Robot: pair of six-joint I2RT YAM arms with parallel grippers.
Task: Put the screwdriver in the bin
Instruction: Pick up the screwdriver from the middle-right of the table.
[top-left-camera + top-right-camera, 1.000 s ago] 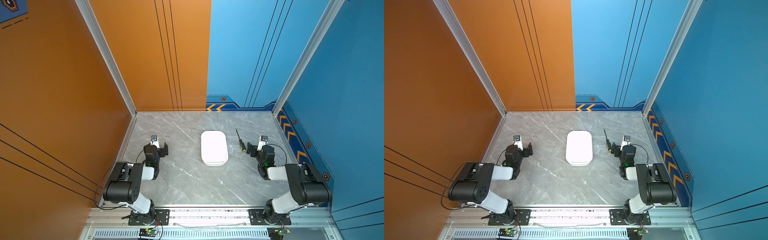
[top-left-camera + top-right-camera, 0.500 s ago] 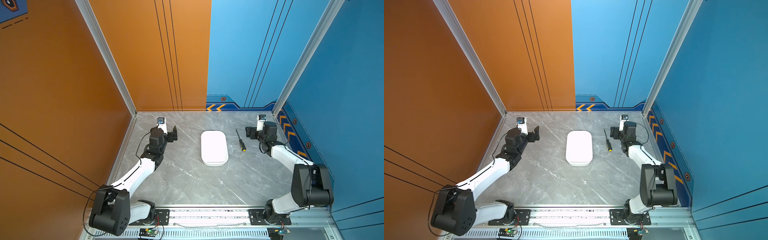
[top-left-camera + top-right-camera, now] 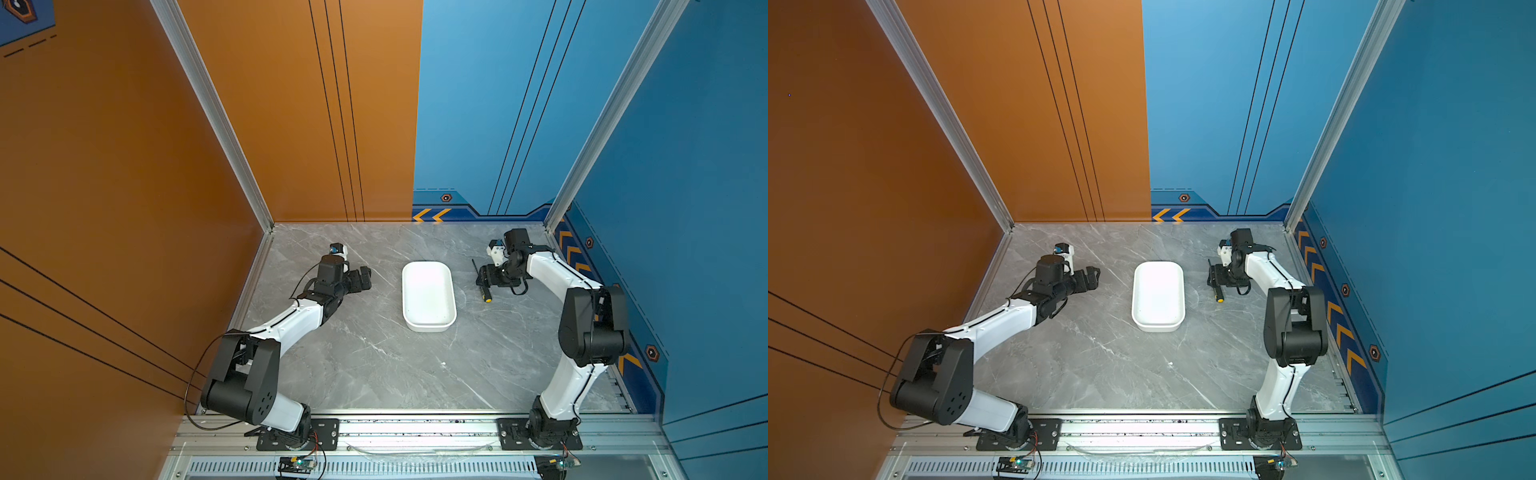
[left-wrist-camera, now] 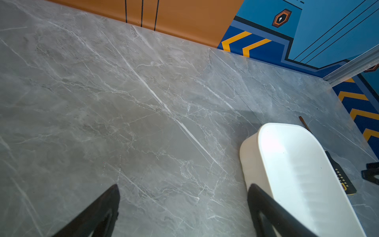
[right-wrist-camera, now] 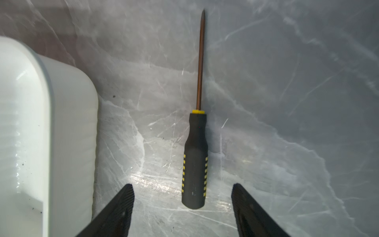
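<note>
Since a moment ago the right gripper (image 5: 182, 205) has swung over the slim black-and-yellow screwdriver (image 5: 194, 160), lying on the grey marble table (image 3: 374, 365) just right of the shallow white plastic bin (image 3: 428, 295), its fingers (image 5: 121, 207) apart and empty astride the handle, as is the idle left gripper (image 4: 182, 207), so an off-centre squeeze could roll the handle free.

The right pincer (image 5: 182, 190) is reaching low at 2 o'clock, jaws spread apart. The left pincer (image 4: 182, 190) is hanging at 10 o'clock, jaws wide.
</note>
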